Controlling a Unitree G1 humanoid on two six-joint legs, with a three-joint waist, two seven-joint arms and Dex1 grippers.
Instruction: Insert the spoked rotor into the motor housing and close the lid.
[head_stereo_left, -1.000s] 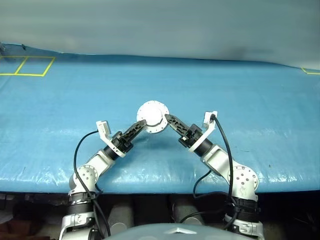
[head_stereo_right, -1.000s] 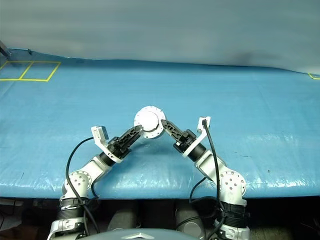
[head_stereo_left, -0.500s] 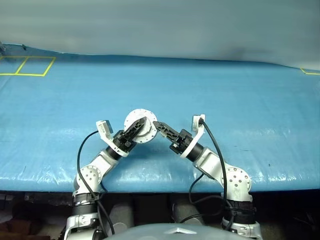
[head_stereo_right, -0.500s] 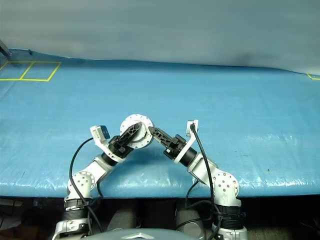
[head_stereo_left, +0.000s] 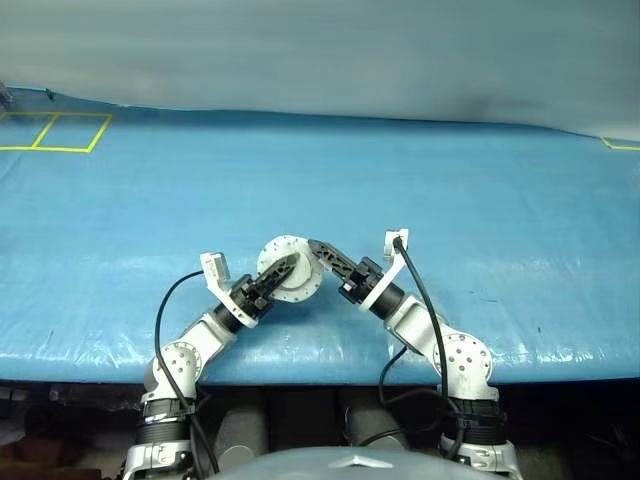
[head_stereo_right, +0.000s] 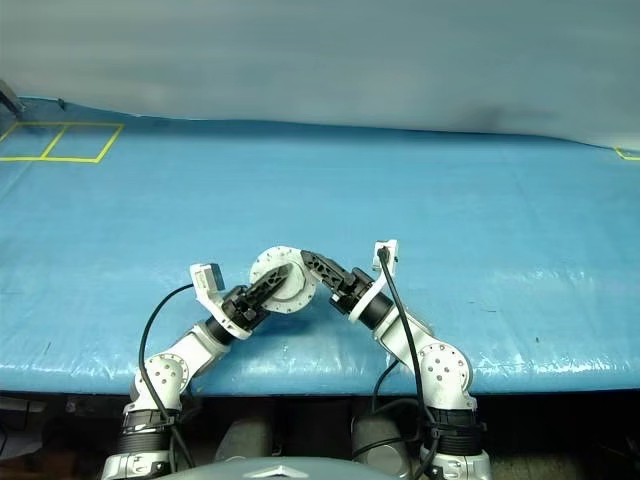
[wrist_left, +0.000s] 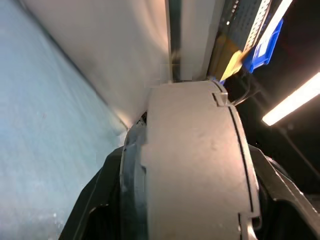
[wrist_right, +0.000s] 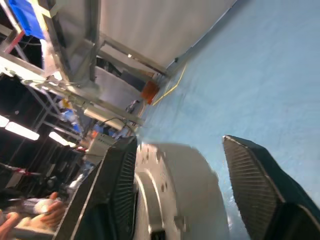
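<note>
Left gripper (head_stereo_left: 283, 272) has clamped the motor housing (head_stereo_left: 290, 268), lid shut, edge-on between its fingers; right gripper (wrist_right: 182, 190) has just spread wide, housing beside one finger; handover looks complete.

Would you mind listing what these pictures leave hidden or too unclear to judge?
- Spoked rotor: whether it sits inside the motor housing; the closed casing hides the interior.
- Left gripper: its far finger, behind the housing in the head views.
- Right gripper: whether it touches the housing; blurred in the right wrist view.
</note>
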